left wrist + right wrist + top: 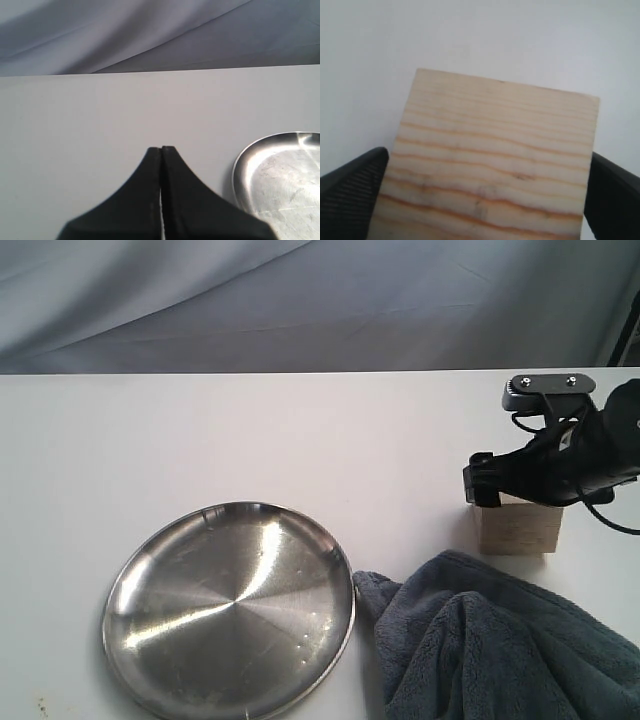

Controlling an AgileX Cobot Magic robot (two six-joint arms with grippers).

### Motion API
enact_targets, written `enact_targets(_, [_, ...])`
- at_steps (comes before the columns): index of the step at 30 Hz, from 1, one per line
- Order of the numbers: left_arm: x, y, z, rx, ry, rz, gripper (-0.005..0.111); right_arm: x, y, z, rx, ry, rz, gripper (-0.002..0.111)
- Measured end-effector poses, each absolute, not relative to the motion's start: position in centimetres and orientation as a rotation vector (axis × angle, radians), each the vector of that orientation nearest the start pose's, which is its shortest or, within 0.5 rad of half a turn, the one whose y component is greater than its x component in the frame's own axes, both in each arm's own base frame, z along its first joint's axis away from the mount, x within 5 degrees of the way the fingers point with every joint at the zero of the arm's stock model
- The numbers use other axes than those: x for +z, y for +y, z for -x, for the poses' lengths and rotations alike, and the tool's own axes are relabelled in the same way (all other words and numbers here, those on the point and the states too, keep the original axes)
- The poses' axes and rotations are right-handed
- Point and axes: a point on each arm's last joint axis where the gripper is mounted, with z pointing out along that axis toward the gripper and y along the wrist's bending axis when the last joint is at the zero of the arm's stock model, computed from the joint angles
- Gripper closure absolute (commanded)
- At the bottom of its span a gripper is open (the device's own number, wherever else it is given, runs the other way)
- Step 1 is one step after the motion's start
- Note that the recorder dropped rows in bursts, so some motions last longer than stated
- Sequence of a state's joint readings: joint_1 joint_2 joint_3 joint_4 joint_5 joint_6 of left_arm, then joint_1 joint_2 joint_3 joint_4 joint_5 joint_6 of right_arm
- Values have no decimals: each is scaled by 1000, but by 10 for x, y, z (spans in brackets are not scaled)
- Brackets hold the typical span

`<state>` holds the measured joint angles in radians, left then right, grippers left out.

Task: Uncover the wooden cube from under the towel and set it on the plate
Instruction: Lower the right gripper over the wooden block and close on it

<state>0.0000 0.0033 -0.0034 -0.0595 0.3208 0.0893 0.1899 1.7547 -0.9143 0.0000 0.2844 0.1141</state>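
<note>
The wooden cube (515, 532) stands bare on the worktop (250, 430) between the right pincer's (487, 160) wide-set fingers; whether they press it I cannot tell. The left pincer (161, 150) is clenched on nothing, the plate (228, 610) near it. The towel (500, 640) lies heaped just camera-side of the right pincer.

White table (250, 430) with steel plate (150, 640), blue-grey towel (490, 640), wooden cube (515, 532)

The towel (500, 640) runs off the bottom and right edges of the exterior view. The right end effector (520, 490) hides the top of the wooden cube (515, 532). Its grip cannot be told.
</note>
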Motion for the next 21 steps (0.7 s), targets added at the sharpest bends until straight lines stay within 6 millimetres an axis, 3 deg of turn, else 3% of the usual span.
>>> enact_targets(10, [185,-2,-54,6,1803,-43,107,186,62,-321,84,2550,193,108])
enact_targets(21, [185,-2,-54,6,1803,-43,107,189,62,-318,68,2552,316,108])
